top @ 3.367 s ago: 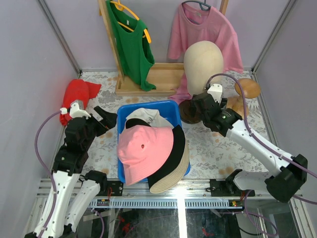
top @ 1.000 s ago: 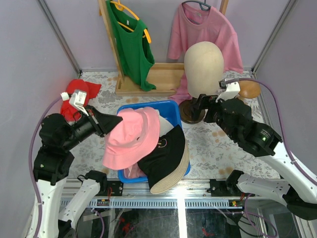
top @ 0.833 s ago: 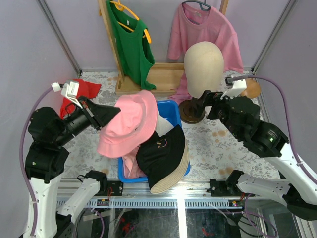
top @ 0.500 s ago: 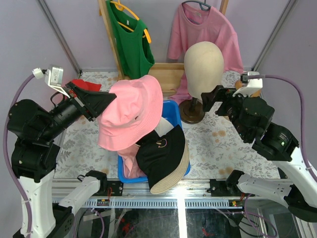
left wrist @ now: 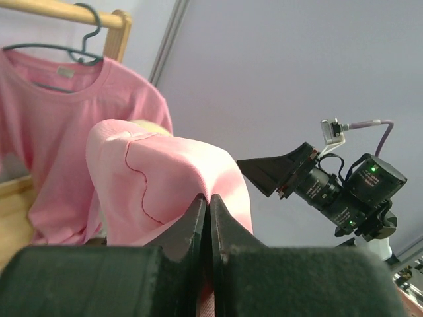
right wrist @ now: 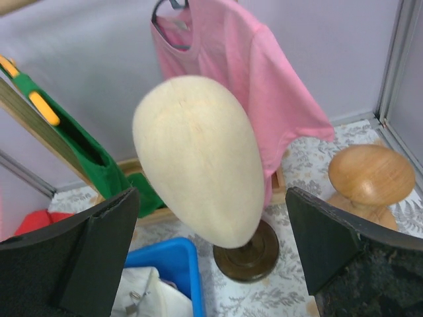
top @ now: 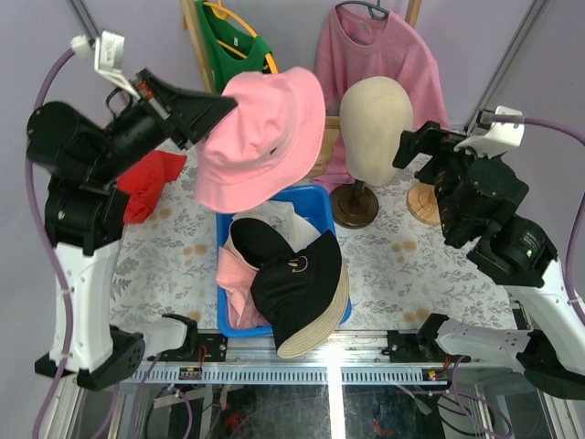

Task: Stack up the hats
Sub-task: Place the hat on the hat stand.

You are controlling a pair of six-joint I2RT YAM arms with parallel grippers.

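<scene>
A pink bucket hat (top: 265,137) hangs high above the blue bin (top: 315,197), just left of the cream mannequin head (top: 375,114). My left gripper (top: 219,102) is shut on its crown. In the left wrist view the pink fabric (left wrist: 165,178) is pinched between the closed fingers of that gripper (left wrist: 209,201). More hats lie in the bin: a black cap (top: 297,283), a tan one (top: 315,338) under it, a white one (top: 283,219). My right gripper (top: 422,151) is open, empty and raised to the right of the head, which sits between its fingers in the right wrist view (right wrist: 210,198).
A pink T-shirt (top: 366,46) and a green top (top: 224,37) hang on a wooden rack at the back. A red cloth (top: 146,178) lies at the left. A rounded wooden stand (top: 422,203) sits right of the head's dark base (top: 352,206).
My left arm has lifted the pink hat out of the bin, up and toward the back right. The right arm has risen too, its gripper still open.
</scene>
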